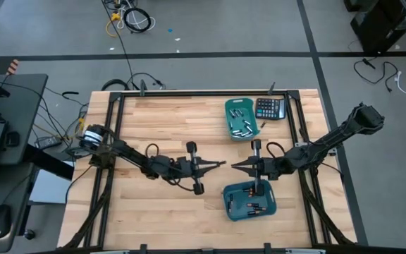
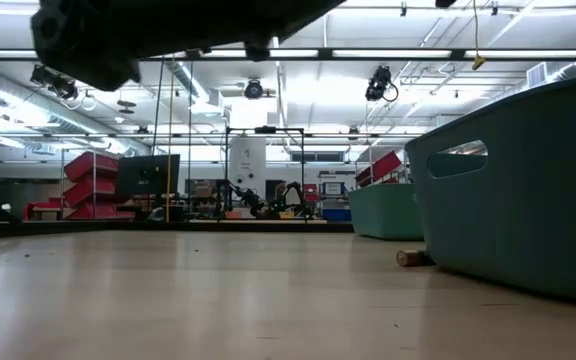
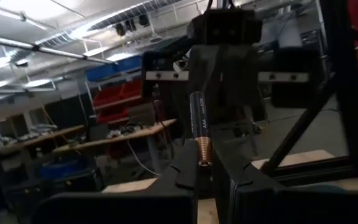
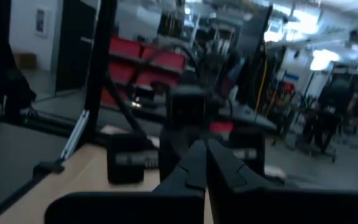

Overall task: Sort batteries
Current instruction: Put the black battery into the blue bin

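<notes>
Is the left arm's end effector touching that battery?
Touching: the left wrist view shows the left end effector pinching the battery at its copper end.

Both arms are stretched in high over the middle of the table, pointing straight at each other. The left gripper [image 1: 220, 165] has its fingers pinched on a battery [image 3: 201, 134] that sticks up out of the tips, copper end down by the fingers. The right gripper [image 1: 234, 166] is fully closed with nothing in it, tips nearly meeting the left one's, just a small gap between them.
</notes>
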